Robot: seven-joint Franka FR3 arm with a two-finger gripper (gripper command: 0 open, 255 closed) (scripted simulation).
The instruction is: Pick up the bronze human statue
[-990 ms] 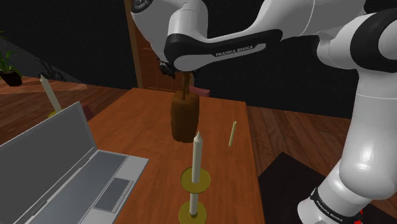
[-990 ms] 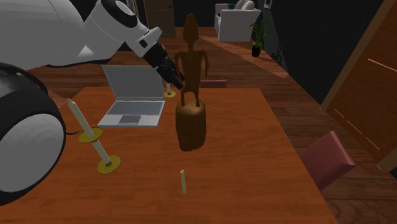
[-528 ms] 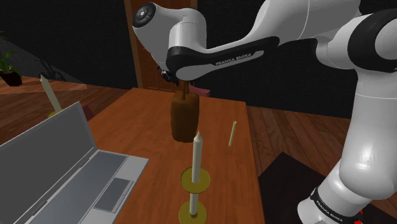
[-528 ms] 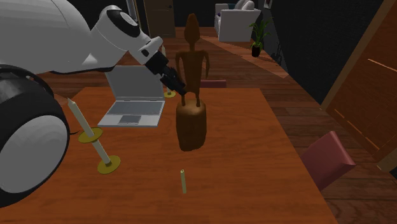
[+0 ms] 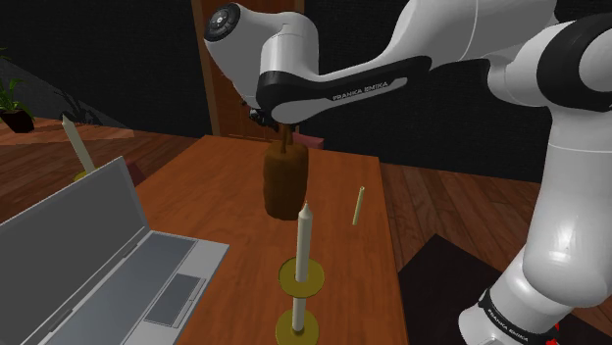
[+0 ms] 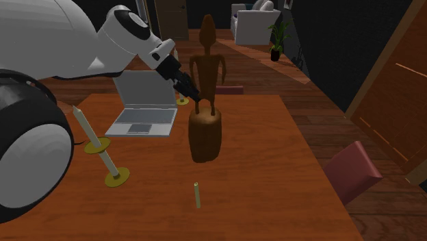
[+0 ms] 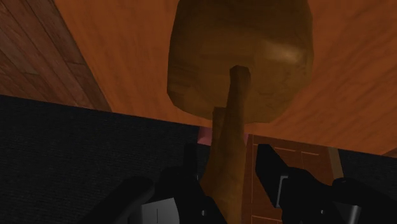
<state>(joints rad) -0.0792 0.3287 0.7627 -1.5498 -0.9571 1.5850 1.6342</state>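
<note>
Because the brown human statue (image 6: 205,130), upright on the table (image 6: 274,164) with a thin leg between the fingers (image 7: 268,168), looks stiff, smooth and bottom-heavy in its drum base, that leg seems the handhold for the gripper (image 6: 189,89), still unclenched, which has sunk slightly since a second ago.

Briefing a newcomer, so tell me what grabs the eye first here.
The tall brown human statue on its stump-like base stands in the middle of the wooden table. The white arm's black claw is at its legs, fingers either side of one leg. An open grey laptop sits nearby.
</note>
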